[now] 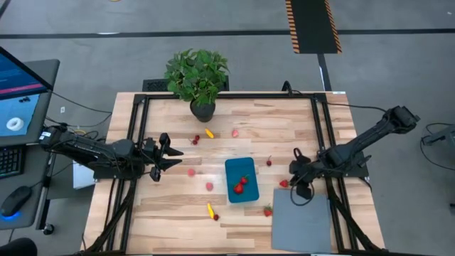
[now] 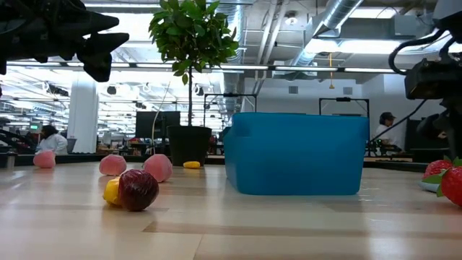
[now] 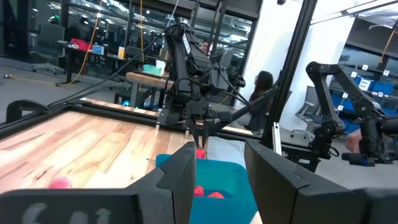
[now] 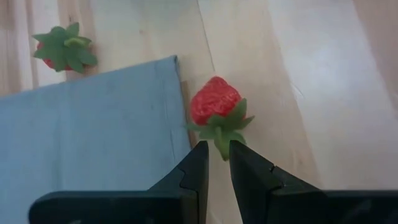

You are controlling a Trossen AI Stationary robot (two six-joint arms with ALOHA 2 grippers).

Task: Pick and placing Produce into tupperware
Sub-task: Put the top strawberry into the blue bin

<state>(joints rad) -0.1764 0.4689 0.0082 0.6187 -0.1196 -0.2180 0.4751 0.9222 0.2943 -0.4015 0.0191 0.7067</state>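
Right gripper [image 4: 214, 163] low over the worktop [image 1: 284, 128], fingers nearly together, closing toward the green leaf tip of a strawberry [image 4: 215, 99]. The berry's red body lies just ahead of the fingertips, touching the edge of the grey mat [image 4: 93, 130]. A second strawberry [image 4: 61, 48] lies farther ahead, past the mat's corner. Tupperware [image 1: 241, 180] sits beside this gripper, toward the left arm, with red produce [image 1: 242, 184] inside. Left gripper [image 1: 169, 158] parted, holding nothing, facing the tupperware from the opposite side.
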